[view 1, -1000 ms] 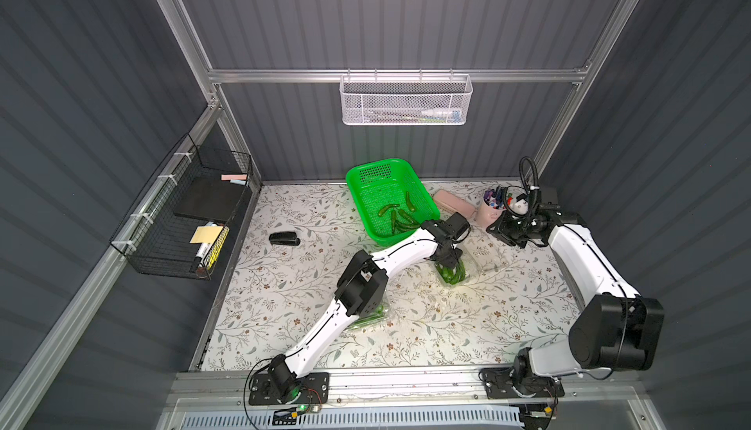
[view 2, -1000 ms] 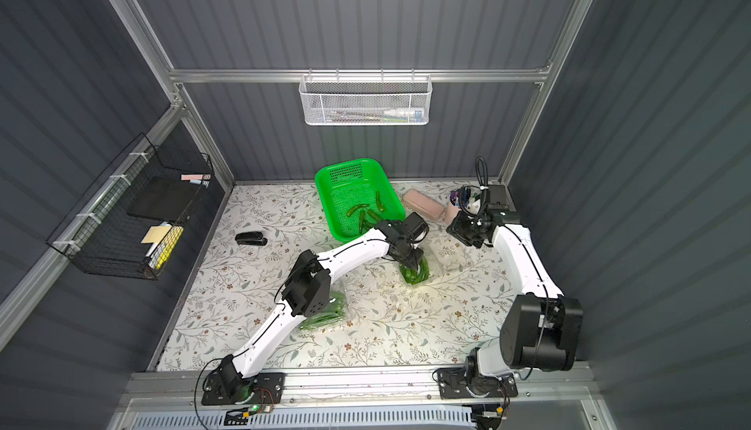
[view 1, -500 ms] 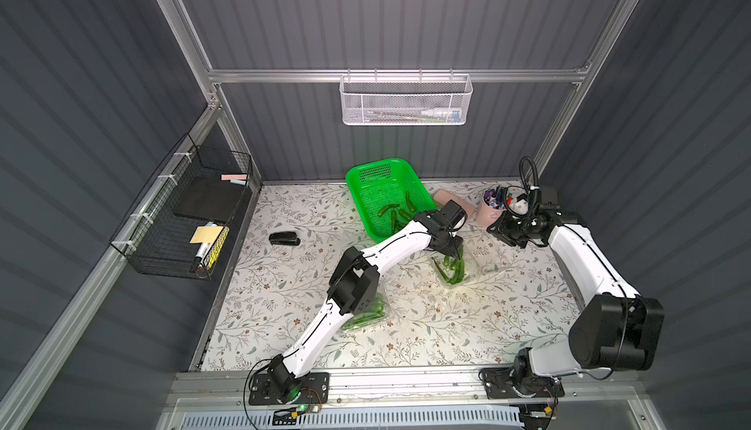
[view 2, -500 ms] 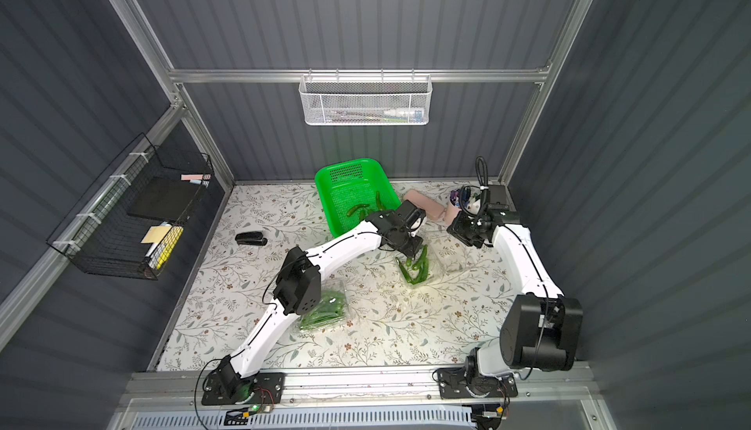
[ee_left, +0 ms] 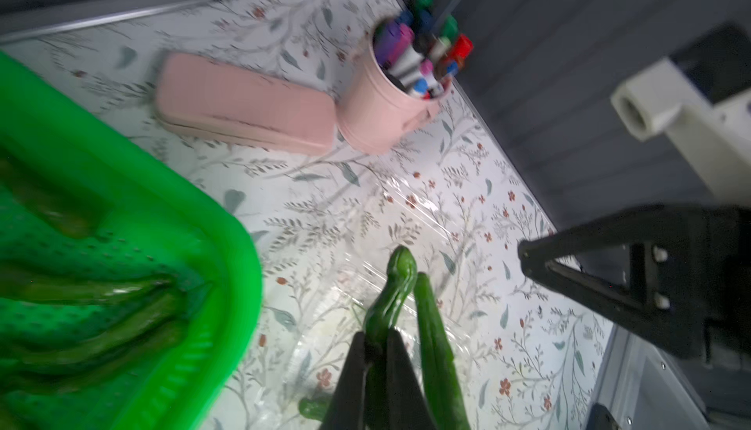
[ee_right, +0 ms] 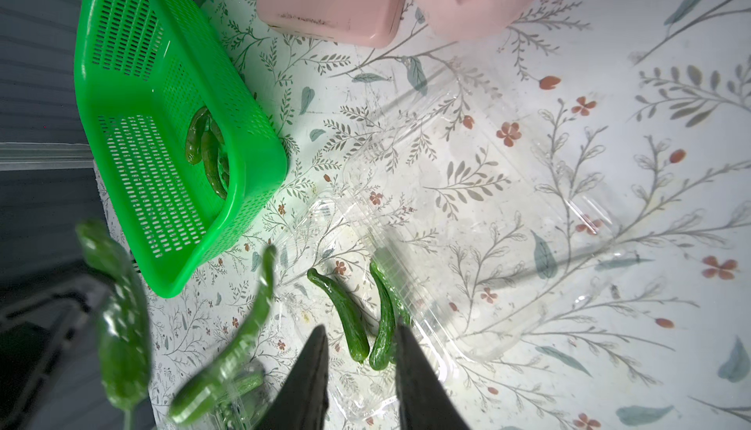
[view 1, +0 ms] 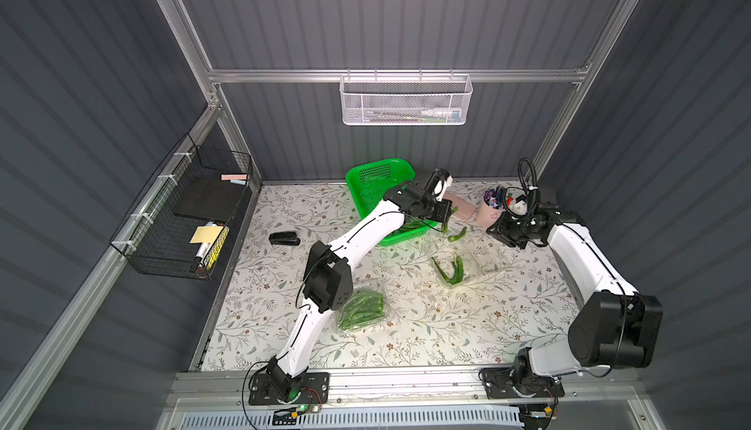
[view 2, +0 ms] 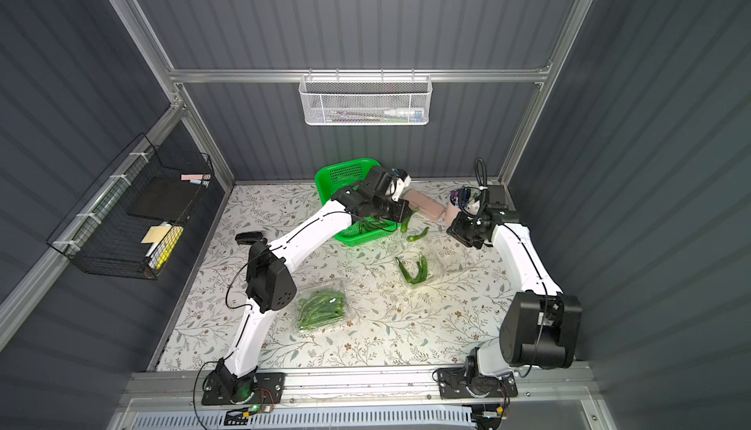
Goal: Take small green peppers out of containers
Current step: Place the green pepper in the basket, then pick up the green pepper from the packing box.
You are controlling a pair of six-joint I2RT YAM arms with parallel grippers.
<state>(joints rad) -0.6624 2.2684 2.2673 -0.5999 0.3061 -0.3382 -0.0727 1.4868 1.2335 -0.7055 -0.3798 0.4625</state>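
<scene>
A small green pepper (ee_left: 390, 294) is pinched tight in the left claw (ee_left: 374, 336), held aloft just right of the green basket (view 1: 365, 180). The right claw (ee_right: 361, 328) is held open and empty over the opened clear container (view 1: 469, 263), where a few peppers (view 1: 451, 271) are seen lying. The near container (view 1: 376, 286) is seen packed with more.
</scene>
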